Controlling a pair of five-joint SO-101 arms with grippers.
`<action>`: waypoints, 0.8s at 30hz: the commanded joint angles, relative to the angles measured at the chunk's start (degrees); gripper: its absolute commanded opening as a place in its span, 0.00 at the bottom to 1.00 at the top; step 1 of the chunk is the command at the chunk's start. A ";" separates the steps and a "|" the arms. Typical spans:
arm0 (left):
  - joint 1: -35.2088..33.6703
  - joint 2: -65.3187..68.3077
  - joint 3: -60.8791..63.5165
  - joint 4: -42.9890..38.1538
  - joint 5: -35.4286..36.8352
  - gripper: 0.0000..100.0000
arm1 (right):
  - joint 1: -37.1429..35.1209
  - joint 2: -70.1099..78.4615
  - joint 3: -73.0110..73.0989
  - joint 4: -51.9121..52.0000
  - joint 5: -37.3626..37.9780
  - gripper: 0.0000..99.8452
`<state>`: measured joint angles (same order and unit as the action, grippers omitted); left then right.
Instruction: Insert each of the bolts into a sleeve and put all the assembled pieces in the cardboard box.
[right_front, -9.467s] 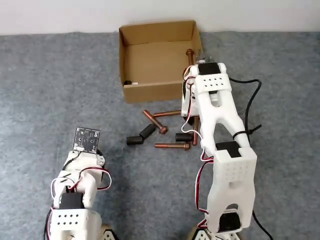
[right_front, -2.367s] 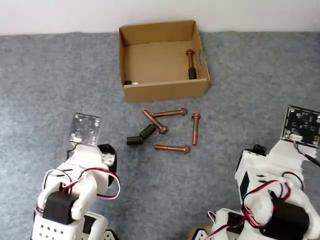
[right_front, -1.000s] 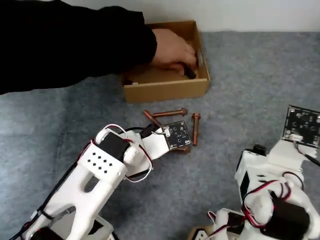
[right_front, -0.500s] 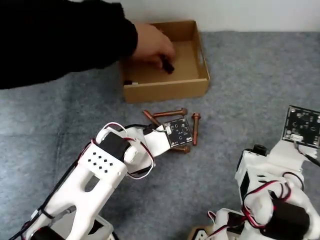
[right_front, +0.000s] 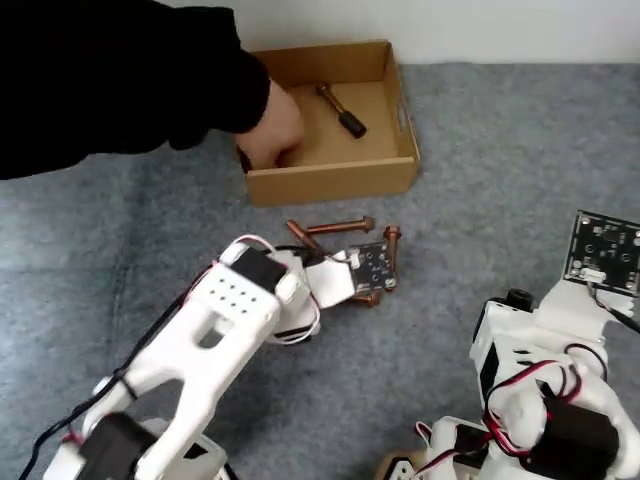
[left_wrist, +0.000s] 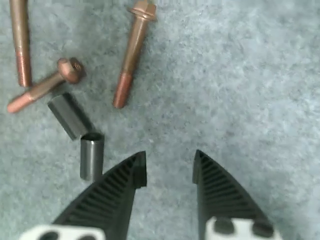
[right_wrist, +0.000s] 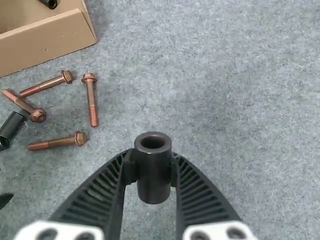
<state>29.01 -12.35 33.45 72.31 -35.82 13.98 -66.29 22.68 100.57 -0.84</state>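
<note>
While one sleeved bolt (right_front: 342, 110) lies in the cardboard box (right_front: 330, 182) at top centre, four bolts (right_front: 335, 227) wait mid-frame, left gripper (left_wrist: 170, 165) agape, right gripper (right_wrist: 152, 160) clamping a sleeve (right_wrist: 152, 185).

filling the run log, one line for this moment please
left end effector open near loose bolts | right end effector shut on sleeve | hand and sleeved bolt in cardboard box

White arms (right_front: 225, 320), black ribbed fingers (left_wrist: 117, 187)

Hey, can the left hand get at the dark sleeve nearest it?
Probably yes: the left hand hangs open just beside the sleeve, and nothing lies between them.
</note>
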 joint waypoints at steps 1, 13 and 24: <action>0.88 3.69 -6.29 -1.58 -1.05 0.17 | 0.57 0.40 -0.44 1.71 -0.09 0.01; 1.32 20.84 -22.46 -1.58 -2.73 0.17 | 0.57 0.84 -0.44 1.71 0.00 0.01; 5.63 33.76 -33.71 -1.49 -2.81 0.17 | 0.57 0.92 -0.44 1.71 0.00 0.01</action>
<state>34.11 20.35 3.65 71.78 -37.85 13.98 -66.02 22.68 100.57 -0.84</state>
